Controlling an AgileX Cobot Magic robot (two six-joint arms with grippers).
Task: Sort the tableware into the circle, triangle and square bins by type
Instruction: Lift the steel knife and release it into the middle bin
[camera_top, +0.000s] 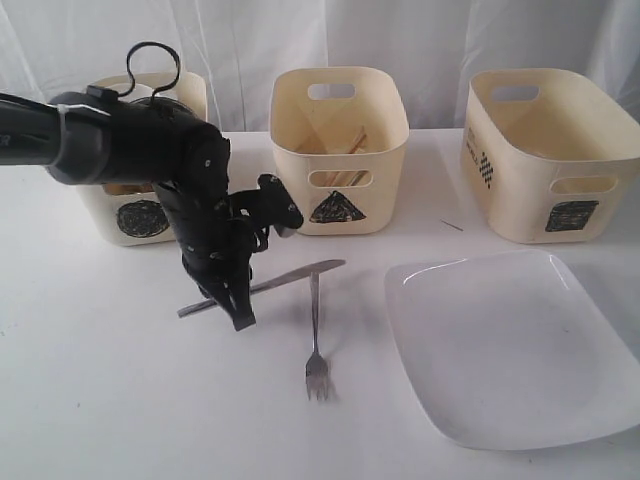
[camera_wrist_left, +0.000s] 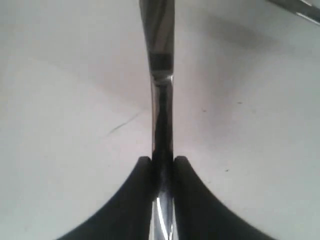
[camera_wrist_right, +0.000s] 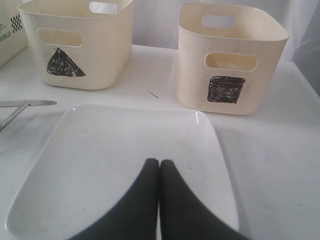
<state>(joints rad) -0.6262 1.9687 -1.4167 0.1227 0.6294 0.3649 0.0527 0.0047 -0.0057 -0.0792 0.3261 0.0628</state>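
The knife (camera_wrist_left: 161, 100) is gleaming as polished steel, the fork (camera_top: 314, 335) showing the same bright metal. The plate (camera_top: 510, 350) is shining glossy white (glazed, by its look). The triangle bin (camera_top: 338, 150) is looking like smooth matt plastic, the surface (camera_top: 100, 400) dull white.

Left arm (camera_top: 120, 140): black overall, built of thick rounded links. The outermost visible link was a dark grey cylinder with 1 pale band (camera_top: 64, 112) round it. 1 thin black cable (camera_top: 150, 44) formed a loop off the arm. Wrist section (camera_top: 205, 240) was wrapped in glossy, wrinkled black sheathing with a few small pale specks (screws or glare, could not tell). Left gripper (camera_top: 240, 318): 2 matte black fingers (camera_wrist_left: 132, 205), broad at the base and curving in to narrow tips. Right gripper (camera_wrist_right: 159, 162): same pattern, 2 smooth black fingers (camera_wrist_right: 142, 205).
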